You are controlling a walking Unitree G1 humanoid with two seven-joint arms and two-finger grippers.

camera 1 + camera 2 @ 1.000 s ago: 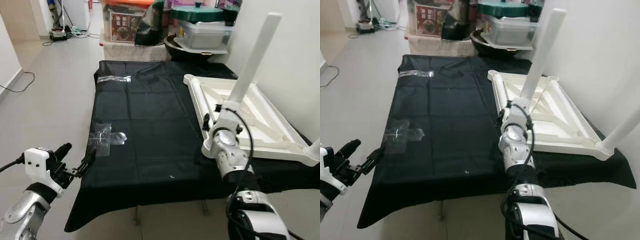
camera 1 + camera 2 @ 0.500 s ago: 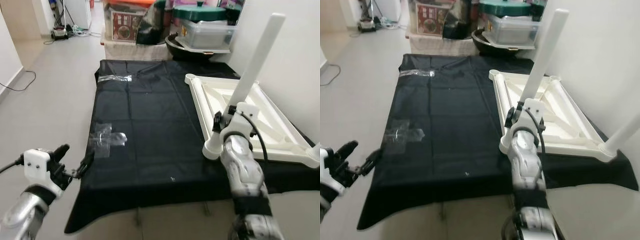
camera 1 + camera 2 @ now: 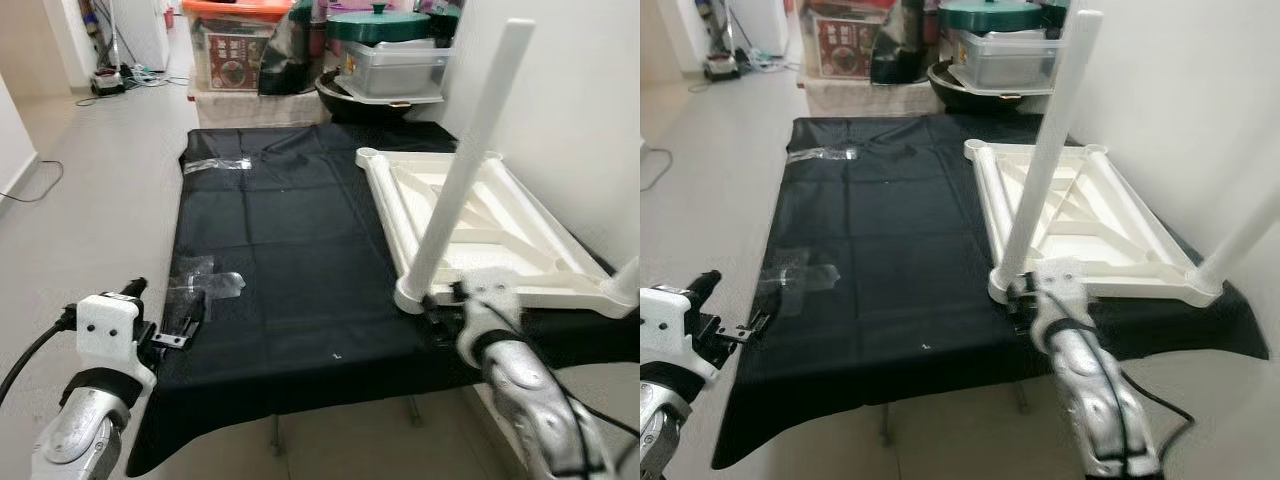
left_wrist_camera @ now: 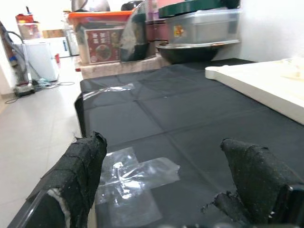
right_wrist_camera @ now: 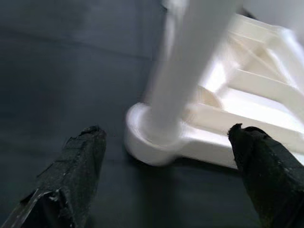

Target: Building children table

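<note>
A white children's table top (image 3: 505,235) lies upside down on a black cloth (image 3: 280,250), toward the right. One white leg (image 3: 465,165) stands in its near-left corner socket (image 3: 412,296), leaning slightly. A second leg (image 3: 625,282) rises at the near-right corner. My right gripper (image 3: 445,298) hangs low just in front of that socket, open, fingers (image 5: 78,166) spread either side of the leg's base (image 5: 175,109) without touching it. My left gripper (image 3: 160,308) hovers open at the cloth's near-left edge, holding nothing.
Clear tape patches (image 3: 205,280) stick to the cloth near my left gripper, and another strip (image 3: 215,165) lies at the far left. Storage boxes (image 3: 235,45), a black basin (image 3: 375,100) and a green-lidded pot (image 3: 380,25) crowd the far end. A white wall (image 3: 590,120) runs along the right.
My right gripper, up at the leg's lower half before, has dropped and pulled back to the socket's level. The leg stays standing. The camera shifted a little; the left arm barely moved.
</note>
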